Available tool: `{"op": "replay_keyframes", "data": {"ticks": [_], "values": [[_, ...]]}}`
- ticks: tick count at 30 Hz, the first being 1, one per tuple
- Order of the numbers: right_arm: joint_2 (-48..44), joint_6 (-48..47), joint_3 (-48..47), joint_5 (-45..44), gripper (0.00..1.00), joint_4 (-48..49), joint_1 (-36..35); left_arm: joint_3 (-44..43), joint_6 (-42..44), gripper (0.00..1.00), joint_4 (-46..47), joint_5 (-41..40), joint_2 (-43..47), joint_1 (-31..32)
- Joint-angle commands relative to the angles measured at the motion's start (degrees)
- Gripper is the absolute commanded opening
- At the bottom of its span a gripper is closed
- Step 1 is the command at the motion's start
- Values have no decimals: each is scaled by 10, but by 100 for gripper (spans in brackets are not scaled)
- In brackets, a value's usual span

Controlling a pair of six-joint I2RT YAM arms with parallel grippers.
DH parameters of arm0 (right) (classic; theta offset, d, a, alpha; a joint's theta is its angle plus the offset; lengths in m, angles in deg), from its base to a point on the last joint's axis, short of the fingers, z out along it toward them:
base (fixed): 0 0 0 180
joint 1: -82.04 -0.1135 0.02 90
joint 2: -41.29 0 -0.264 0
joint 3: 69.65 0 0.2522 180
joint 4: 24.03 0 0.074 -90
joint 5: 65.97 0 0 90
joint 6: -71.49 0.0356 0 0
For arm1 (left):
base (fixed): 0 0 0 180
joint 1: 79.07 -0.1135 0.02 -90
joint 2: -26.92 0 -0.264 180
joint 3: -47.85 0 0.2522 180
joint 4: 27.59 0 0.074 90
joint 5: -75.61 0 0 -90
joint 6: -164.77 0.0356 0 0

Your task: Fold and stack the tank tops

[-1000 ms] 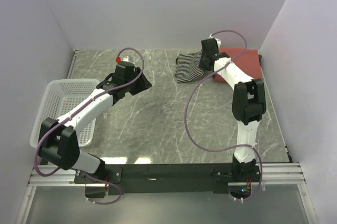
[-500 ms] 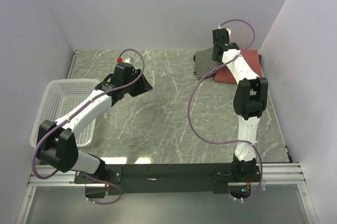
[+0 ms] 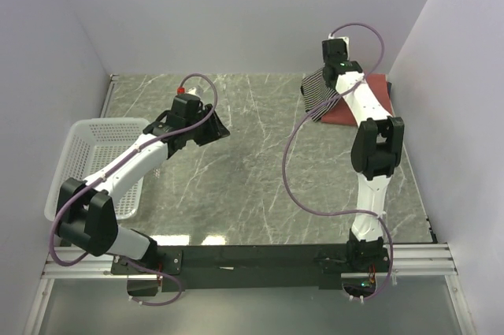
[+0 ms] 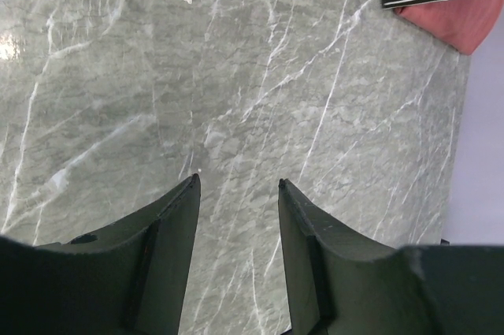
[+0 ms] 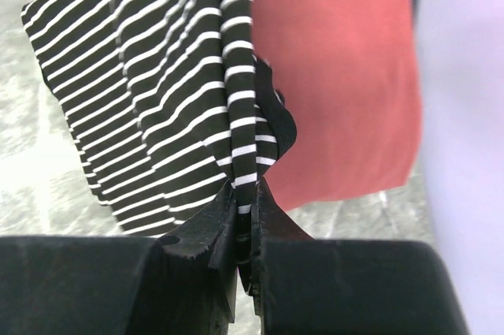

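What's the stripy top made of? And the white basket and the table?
The striped top looks like soft, thin cloth: it bunches into folds where the right hand pinches it. The basket looks like hard white plastic, an open mesh. The table looks like grey-green marble with white veins and slight shine, though it may be only a print.

Middle of surface point(image 3: 260, 173) open. Left edge blocked by basket point(image 3: 75, 154); left arm point(image 3: 134, 158) slants over near-left part. Right side taken by right arm point(image 3: 370, 154). Far right corner filled by striped top point(image 3: 315, 94) and red top point(image 3: 380, 98), against right wall point(image 3: 453, 114).
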Motion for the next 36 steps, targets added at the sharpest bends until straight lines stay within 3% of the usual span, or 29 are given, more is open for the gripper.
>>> {"op": "replay_keyframes", "data": {"ticks": [1, 10, 12, 15, 20, 24, 28, 36], "values": [[-53, -24, -22, -27, 0, 17, 25, -14, 12, 50, 4, 13, -5, 2], [-53, 31, 14, 18, 0, 17, 100, -29, 18, 50, -4, 22, -32, 2], [-45, 47, 25, 25, 16, 12, 116, -27, 18, 50, -1, 25, -36, 2], [-37, 93, 52, 41, 55, 4, 137, -26, 16, 50, 1, 31, -41, 2], [-100, 162, 124, 75, 86, 26, 145, -29, 18, 50, -6, 25, -38, 2], [-177, 198, 192, 112, 88, 45, 141, -23, 18, 50, -5, 22, -29, 2], [-296, 226, 328, 146, 89, 109, 104, -7, 19, 50, 1, 12, -11, 2], [-533, 282, 579, 145, 91, 201, -95, 39, 30, 51, 9, -4, 48, 10]]}}
